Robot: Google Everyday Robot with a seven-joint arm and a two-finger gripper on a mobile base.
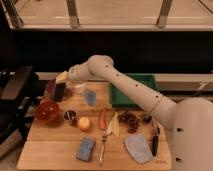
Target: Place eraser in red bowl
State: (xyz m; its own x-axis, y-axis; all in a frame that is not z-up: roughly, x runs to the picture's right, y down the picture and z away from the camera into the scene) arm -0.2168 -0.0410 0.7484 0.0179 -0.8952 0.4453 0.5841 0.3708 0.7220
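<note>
One white arm reaches from the lower right across a wooden table (60,150) to its far left corner. At its end the gripper (60,86) hangs above the left side of the table, and a single black eraser (59,92), a plain dark rectangular block, stands upright right under it, in the claw's reach. The claw appears closed on the block's top, though the fingers themselves are hard to make out. The eraser is just above and behind the one red bowl (48,111), a round glossy dish; whether the block touches its rim cannot be told. One purple bowl (50,88) sits partly hidden behind the eraser.

Elsewhere on the boards lie single items: a small dark round cup (70,116) just right of the red bowl, a smooth round orange fruit (84,123), a slim tapered carrot (102,118), a pale curved banana (114,124), and a knobbly bunch of dark grapes (129,118). There are two blue-grey soft blocks: one sponge (86,149) near the front edge and a smaller one (90,97) by the arm. A thin metal utensil (103,147) lies beside the front sponge. A flat grey cloth (137,148) rests at front right, with a long black-handled tool (155,141) next to it. One green rectangular bin (150,81) stands at the back.
</note>
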